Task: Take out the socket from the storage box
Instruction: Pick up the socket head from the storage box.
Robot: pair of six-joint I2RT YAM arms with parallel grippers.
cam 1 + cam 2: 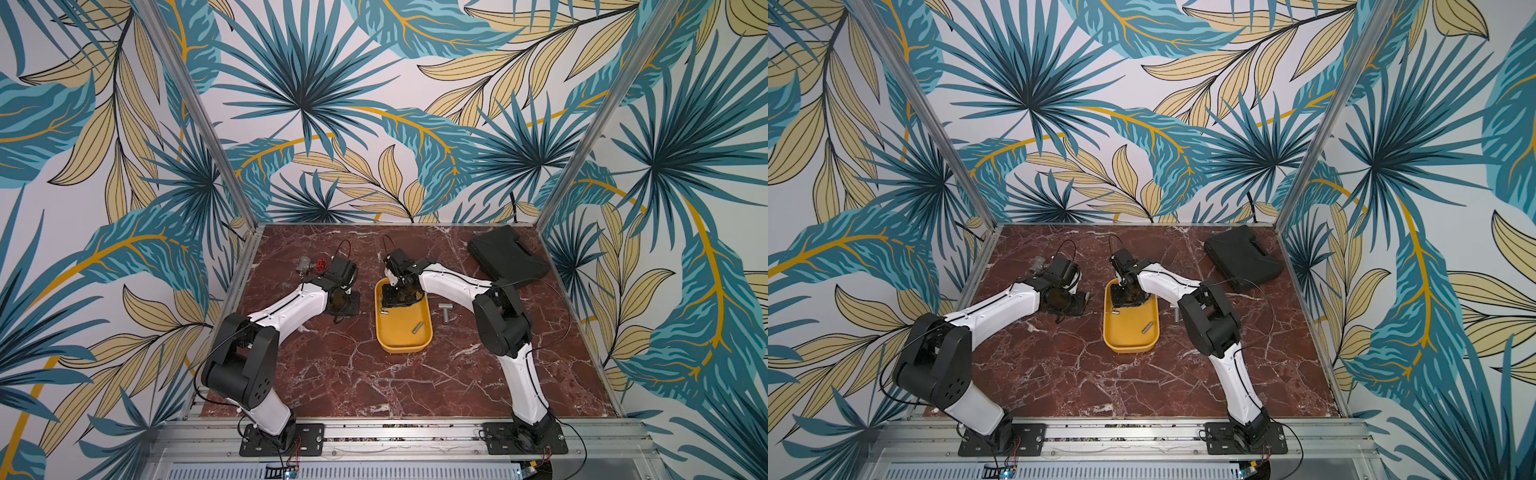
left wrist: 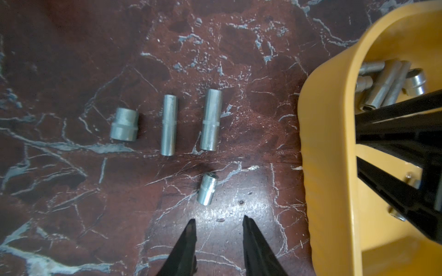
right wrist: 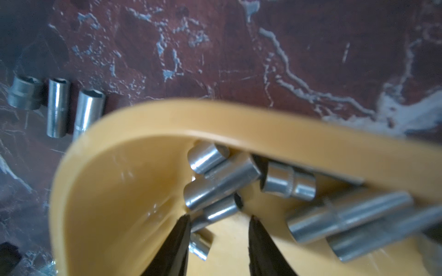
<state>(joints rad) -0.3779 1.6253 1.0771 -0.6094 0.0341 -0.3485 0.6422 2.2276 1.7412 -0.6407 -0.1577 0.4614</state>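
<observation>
Four sockets [image 2: 169, 125] already lie on the worktop [image 1: 374, 386] left of the storage box [image 1: 401, 347]; a cluster [image 3: 222, 181] remains inside. Right fingers [image 3: 179, 241] parted above it, gripping nothing; left fingers [image 2: 184, 246] parted, empty.

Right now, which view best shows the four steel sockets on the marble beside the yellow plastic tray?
Left wrist: all four steel sockets lie clear, sharp. Right wrist catches only three, blurred. In both top views the left arm hides them.

**Other things on the table**

A flat black plastic hard case [image 1: 505, 255] lies at the far right of the red-brown marble tabletop [image 1: 374, 382]. A small grey metal T-shaped tool [image 1: 446, 312] lies nearer. A grey metal valve with red handle [image 1: 309, 265] is far left.
</observation>
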